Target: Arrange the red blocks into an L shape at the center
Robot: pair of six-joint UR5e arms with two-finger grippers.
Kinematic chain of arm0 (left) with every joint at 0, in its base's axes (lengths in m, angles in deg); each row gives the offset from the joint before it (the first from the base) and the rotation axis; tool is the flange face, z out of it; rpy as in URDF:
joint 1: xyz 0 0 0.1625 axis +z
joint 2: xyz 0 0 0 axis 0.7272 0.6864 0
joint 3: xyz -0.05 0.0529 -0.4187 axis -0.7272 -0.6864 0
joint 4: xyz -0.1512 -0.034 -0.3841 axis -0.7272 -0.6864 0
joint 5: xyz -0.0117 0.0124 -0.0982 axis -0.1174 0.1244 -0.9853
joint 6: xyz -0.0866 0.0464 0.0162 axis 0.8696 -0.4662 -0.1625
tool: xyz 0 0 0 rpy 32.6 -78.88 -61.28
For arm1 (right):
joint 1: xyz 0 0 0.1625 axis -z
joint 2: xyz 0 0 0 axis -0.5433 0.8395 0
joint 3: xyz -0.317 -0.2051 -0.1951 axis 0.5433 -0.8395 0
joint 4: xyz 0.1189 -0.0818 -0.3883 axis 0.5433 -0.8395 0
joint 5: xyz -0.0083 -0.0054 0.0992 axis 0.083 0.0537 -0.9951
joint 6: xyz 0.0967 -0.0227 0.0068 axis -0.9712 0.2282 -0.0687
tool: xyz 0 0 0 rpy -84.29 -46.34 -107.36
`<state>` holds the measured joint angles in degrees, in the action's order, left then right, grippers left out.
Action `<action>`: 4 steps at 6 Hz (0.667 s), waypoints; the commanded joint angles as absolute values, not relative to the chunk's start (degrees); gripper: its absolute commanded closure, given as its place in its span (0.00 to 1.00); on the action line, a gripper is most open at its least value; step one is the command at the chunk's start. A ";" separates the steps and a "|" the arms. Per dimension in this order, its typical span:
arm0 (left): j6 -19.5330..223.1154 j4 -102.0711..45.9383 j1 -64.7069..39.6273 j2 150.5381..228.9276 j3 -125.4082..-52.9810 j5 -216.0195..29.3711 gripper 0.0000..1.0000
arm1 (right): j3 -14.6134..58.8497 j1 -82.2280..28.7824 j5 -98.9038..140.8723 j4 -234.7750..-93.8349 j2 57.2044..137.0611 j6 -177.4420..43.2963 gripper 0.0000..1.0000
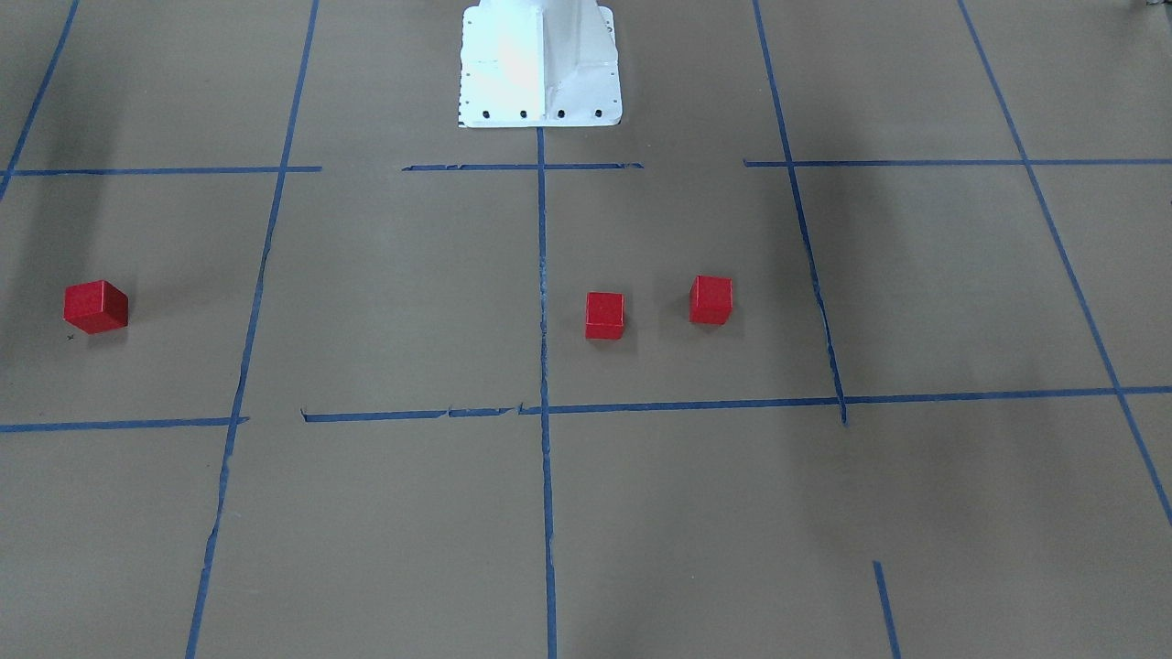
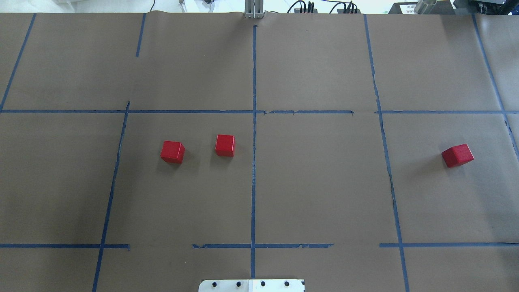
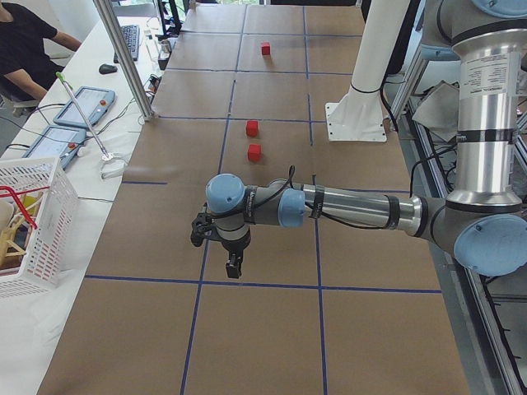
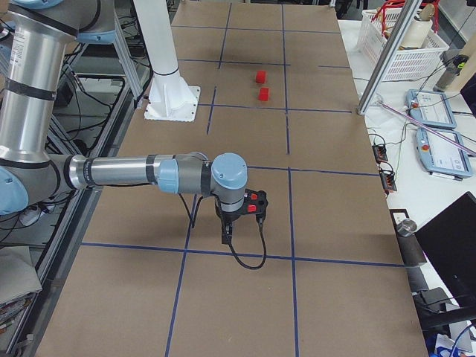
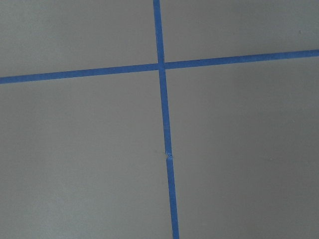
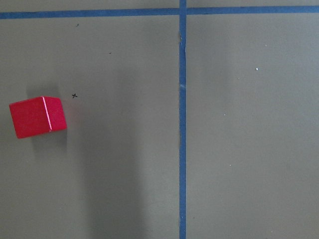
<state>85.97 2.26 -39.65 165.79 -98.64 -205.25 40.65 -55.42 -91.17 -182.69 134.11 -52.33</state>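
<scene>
Three red blocks lie on the brown paper. In the overhead view two sit just left of the middle tape line (image 2: pixel 172 151) (image 2: pixel 225 145) and the third lies far right (image 2: pixel 457 155). The front view shows them too (image 1: pixel 710 299) (image 1: pixel 604 315) (image 1: pixel 95 306). The center (image 2: pixel 275 178) is bare. My left gripper (image 3: pixel 235 265) shows only in the left side view, hanging over the table away from the blocks. My right gripper (image 4: pixel 227 232) (image 4: pixel 256 199) shows only in the right side view, close to the third block, which also shows in the right wrist view (image 6: pixel 37 117). Both grippers are empty, but I cannot tell either gripper's state, open or closed.
The white robot pedestal (image 2: pixel 251 285) stands at the near table edge. Blue tape lines (image 2: pixel 254 182) divide the paper into cells. A white basket (image 3: pixel 33 214), teach pendants (image 3: pixel 53 144) and a seated operator (image 3: pixel 25 41) are beside the table. A metal post (image 3: pixel 123 58) stands at the far edge.
</scene>
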 commanded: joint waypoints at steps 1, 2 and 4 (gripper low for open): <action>86.09 2.43 -39.65 165.57 -100.25 -205.30 0.00 | 40.66 -55.42 -91.17 -182.57 134.20 -52.33 0.00; 86.18 2.78 -39.65 165.22 -101.40 -205.30 0.00 | 40.66 -55.42 -91.26 -182.48 134.11 -52.42 0.00; 86.62 2.35 -39.57 164.78 -101.59 -205.38 0.00 | 40.83 -55.33 -91.96 -181.61 134.11 -53.03 0.00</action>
<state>86.51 2.55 -39.63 164.83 -101.48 -205.36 40.73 -55.36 -91.54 -182.22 134.12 -52.68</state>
